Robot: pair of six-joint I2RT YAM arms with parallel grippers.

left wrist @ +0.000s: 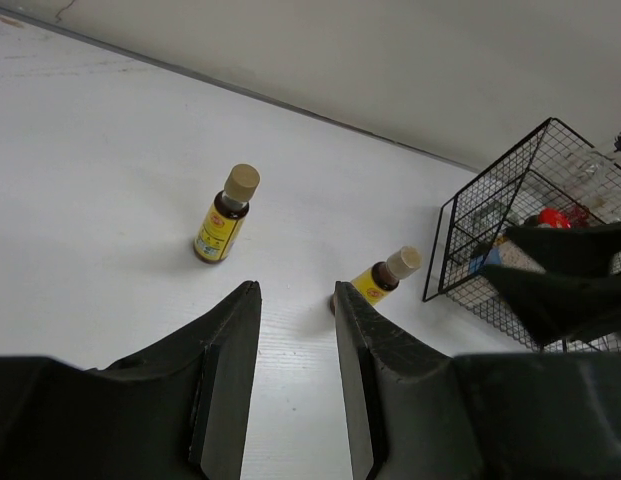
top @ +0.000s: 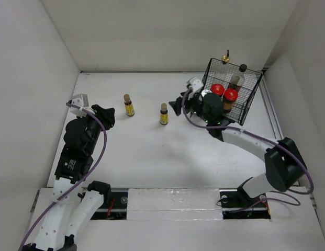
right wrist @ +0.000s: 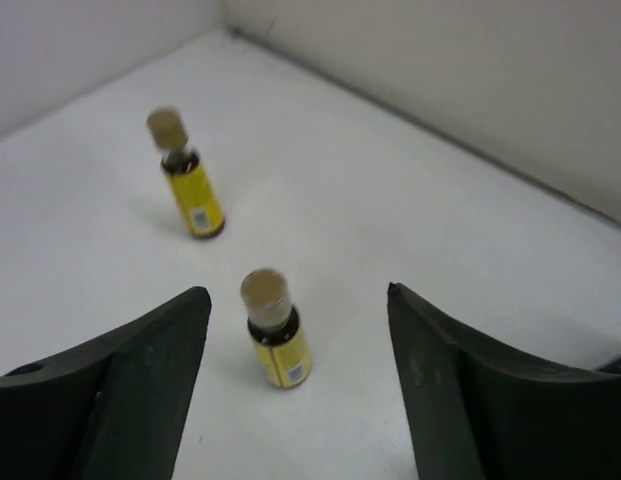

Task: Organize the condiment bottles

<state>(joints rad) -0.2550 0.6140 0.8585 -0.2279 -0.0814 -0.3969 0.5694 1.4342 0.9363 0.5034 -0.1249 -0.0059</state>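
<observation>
Left to right stand a bottle [top: 129,105], a second bottle [top: 164,114], a rack [top: 250,103] holding jars [top: 218,89].

One yellow-labelled bottle [top: 129,105], tan cap, upright on the table [top: 152,157]; its twin [top: 164,114] upright, off to its right; red-lidded jars [top: 217,89] side by side in the rack [top: 251,104]; black-capped bottle [top: 242,68] behind them.

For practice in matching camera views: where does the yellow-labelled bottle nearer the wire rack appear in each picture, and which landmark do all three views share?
Top external: the bottle nearer the rack stands mid-table, left of the wire rack.
Left wrist: right of centre, just left of the rack.
Right wrist: low centre, the closer of two bottles.
Shared landmark: the other yellow-labelled bottle, in every view.
</observation>
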